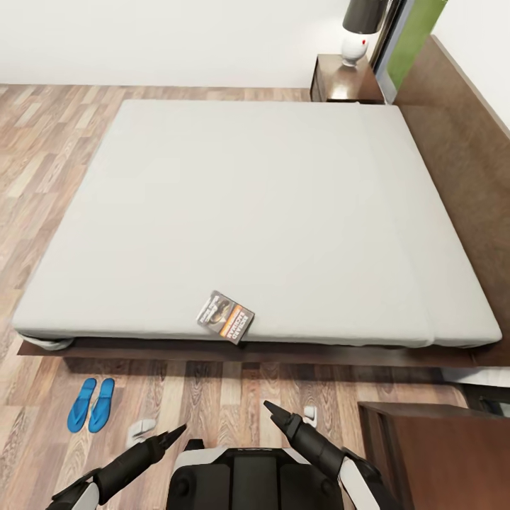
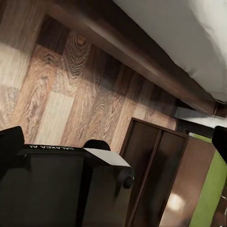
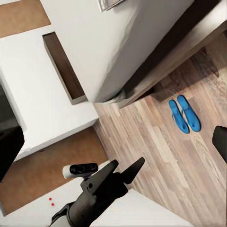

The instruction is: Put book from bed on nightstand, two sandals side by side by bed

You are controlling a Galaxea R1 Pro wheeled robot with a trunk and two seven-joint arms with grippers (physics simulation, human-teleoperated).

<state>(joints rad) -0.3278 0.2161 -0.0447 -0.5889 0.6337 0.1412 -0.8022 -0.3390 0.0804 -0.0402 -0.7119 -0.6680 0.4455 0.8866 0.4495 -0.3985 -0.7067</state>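
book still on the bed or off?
On the bed: the book lies flat on the mattress near its front edge, neither gripper touching it.

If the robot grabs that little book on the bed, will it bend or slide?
The book looks thin, so it will probably flex if pinched by one edge. It lies flat at the edge of the bed; a push might slide it off onto the floor.

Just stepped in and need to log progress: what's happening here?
The robot stands at the side of the bed, both arms low and holding nothing. The book lies near the mattress edge, in front of the right pincer. The sandals lie side by side on the floor beside the bed, ahead of the left pincer. A nightstand stands at the far corner with a lamp on it.
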